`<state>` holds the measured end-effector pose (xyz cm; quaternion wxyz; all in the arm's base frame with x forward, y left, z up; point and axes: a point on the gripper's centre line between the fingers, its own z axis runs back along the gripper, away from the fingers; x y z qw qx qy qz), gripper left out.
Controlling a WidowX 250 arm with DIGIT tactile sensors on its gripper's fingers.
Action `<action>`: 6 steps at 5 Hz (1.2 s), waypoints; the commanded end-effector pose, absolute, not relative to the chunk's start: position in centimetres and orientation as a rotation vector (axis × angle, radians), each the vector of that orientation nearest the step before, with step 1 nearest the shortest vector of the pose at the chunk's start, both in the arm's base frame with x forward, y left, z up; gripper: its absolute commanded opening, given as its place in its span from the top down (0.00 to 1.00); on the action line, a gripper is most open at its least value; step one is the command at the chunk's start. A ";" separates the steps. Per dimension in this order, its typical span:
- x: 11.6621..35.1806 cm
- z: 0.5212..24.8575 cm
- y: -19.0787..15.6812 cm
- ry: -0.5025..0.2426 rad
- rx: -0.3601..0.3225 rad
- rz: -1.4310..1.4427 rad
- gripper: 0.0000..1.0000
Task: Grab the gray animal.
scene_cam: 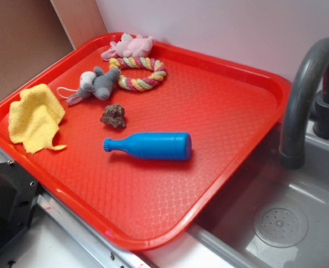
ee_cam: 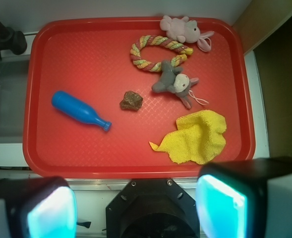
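Exterior view: no gripper was seen; the gray animal [scene_cam: 94,85] lay on the red tray [scene_cam: 231,111] beside the rope ring [scene_cam: 140,73].

Wrist view: two blurred fingers [ee_cam: 49,210], cropped below, were spread wide and empty; the animal [ee_cam: 173,83] lay well beyond them.

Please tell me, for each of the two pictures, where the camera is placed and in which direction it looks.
Exterior: sits off the tray's near corner, raised, looking obliquely down over the red tray toward the wall, faucet at right; only the robot's black base shows, at the left edge.
Wrist: rides on the arm, high above, looking almost straight down; the gripper fingers frame the bottom edge, spread wide.
Both show the tray, gray animal, blue bottle and yellow cloth.
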<state>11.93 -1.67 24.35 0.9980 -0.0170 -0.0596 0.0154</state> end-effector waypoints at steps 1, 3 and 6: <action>11.9 24.4 -1.7 -0.119 -0.034 0.031 0.00; 17.4 18.9 4.7 -0.138 -0.002 -0.298 0.00; 25.0 10.5 7.3 -0.087 0.077 -0.849 0.00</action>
